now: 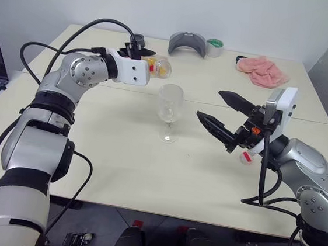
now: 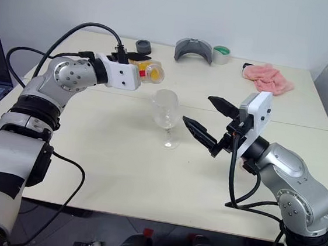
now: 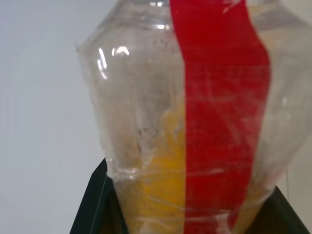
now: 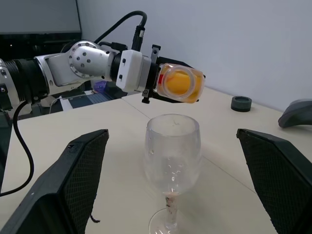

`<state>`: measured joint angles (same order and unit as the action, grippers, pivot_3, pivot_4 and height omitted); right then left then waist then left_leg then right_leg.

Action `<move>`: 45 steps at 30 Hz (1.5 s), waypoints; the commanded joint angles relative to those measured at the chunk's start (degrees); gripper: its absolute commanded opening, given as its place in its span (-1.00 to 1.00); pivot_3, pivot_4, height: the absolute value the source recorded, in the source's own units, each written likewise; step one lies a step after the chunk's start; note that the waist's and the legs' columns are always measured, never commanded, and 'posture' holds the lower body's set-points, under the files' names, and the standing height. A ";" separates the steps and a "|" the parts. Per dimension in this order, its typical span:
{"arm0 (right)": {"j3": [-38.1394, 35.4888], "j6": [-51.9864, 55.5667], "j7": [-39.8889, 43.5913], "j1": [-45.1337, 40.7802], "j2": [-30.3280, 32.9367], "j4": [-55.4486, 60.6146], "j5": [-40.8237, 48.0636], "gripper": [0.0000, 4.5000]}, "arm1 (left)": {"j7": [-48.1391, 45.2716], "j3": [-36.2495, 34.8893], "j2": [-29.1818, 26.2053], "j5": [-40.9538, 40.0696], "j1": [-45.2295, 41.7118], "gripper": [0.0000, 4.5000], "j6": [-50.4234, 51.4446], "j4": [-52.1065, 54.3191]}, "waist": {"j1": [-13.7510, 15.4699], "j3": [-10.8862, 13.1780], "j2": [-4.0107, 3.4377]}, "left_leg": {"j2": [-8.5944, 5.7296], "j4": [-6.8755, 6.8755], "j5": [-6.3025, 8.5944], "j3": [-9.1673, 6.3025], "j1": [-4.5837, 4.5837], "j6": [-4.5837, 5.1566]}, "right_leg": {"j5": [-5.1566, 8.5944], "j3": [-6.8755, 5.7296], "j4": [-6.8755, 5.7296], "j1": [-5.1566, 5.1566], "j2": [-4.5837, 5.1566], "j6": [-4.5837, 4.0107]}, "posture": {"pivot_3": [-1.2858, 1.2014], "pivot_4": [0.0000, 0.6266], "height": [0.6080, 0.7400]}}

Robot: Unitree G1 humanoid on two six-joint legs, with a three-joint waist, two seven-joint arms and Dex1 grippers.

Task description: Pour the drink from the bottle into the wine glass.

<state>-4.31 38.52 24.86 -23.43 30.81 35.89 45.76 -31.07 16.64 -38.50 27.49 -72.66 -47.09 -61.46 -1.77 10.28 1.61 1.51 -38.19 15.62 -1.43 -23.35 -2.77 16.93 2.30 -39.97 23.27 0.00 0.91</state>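
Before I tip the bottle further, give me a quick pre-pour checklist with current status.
1. Left tool shut on the bottle: ok.
2. Bottle lying near level above and behind the wine glass, mouth toward it: ok.
3. Bottle mouth directly over the glass rim: cannot tell.
4. Cap off: cannot tell.
5. Glass upright on the table, no orange drink in it yet: ok.
6. Right tool open, beside the glass, not touching it: ok.

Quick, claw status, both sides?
Left claw: closed on the bottle, tipped above the wine glass.
Right claw: open, holding nothing.
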 commanded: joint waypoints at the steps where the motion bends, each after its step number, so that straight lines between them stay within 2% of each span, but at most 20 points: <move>1: -0.44 -0.92 0.09 -0.87 -0.27 0.96 -0.33 1.00 | 2.00 0.19 -1.37 0.75 -2.91 -0.25 -1.73 -0.30 | -0.01 0.00 0.00 | 0.00 0.00 0.00 0.00 0.00 0.00 | 0.00 0.00 0.00 0.00 0.00 0.00 | 0.03 -0.52 1.00; 45: -0.36 -0.42 -0.81 -0.12 -2.10 1.88 -1.95 1.00 | 4.30 5.88 -3.01 7.23 -9.87 -0.25 -8.60 -5.18 | -0.08 0.00 0.00 | 0.00 -0.08 0.00 0.04 -0.01 0.00 | 0.00 -0.01 -0.06 0.02 0.01 0.00 | 0.03 -0.52 1.00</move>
<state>-4.23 38.93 24.39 -23.14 28.82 35.54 43.88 -28.08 22.75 -40.17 34.75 -79.65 -54.89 -66.94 -1.85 10.27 1.61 1.51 -38.27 15.62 -1.38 -23.36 -2.77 16.93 2.30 -40.03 23.29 0.01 0.91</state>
